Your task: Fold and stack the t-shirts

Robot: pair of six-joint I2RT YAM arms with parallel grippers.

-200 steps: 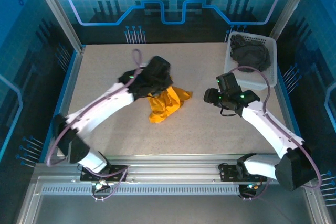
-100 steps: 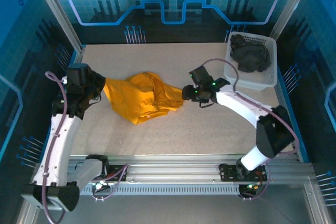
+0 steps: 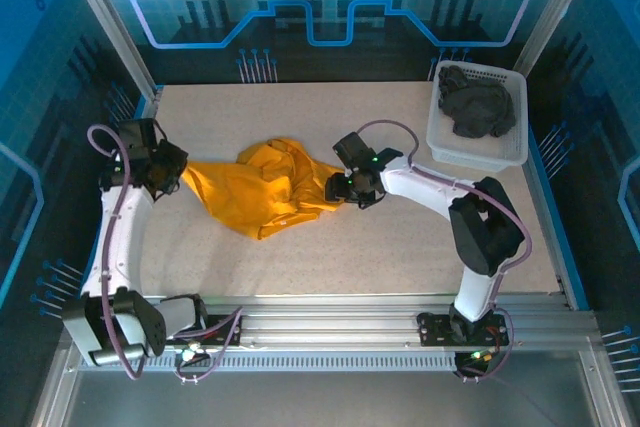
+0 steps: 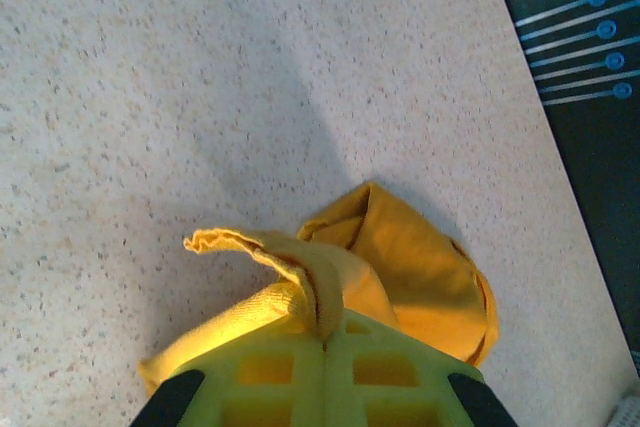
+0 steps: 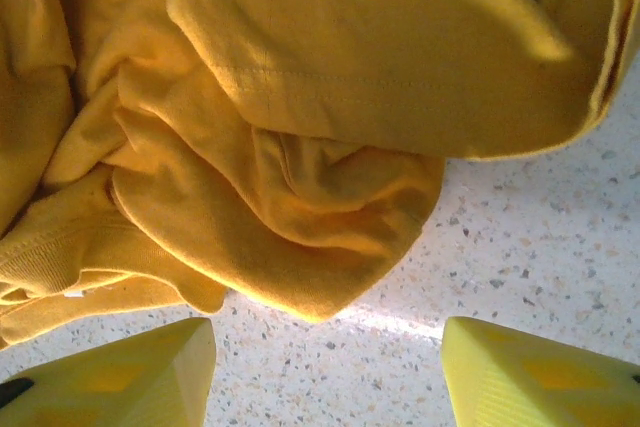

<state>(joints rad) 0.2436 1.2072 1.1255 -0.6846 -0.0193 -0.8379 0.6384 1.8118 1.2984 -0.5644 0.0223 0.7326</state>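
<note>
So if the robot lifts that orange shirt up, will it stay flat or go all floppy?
Probably floppy: the orange shirt lies in soft wrinkles and folds. It likely sags from wherever it's pinched, as its edge curls limply out of the left gripper. It looks light, so pushing may just bunch it.

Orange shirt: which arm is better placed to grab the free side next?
Probably right. The right jaws stand open, empty, beside the shirt's free edge; the left jaws are shut on the opposite end.

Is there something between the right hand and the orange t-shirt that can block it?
Nothing visible does. The right hand is open at the edge of the orange t-shirt, with just a strip of bare table between it and the cloth.
</note>
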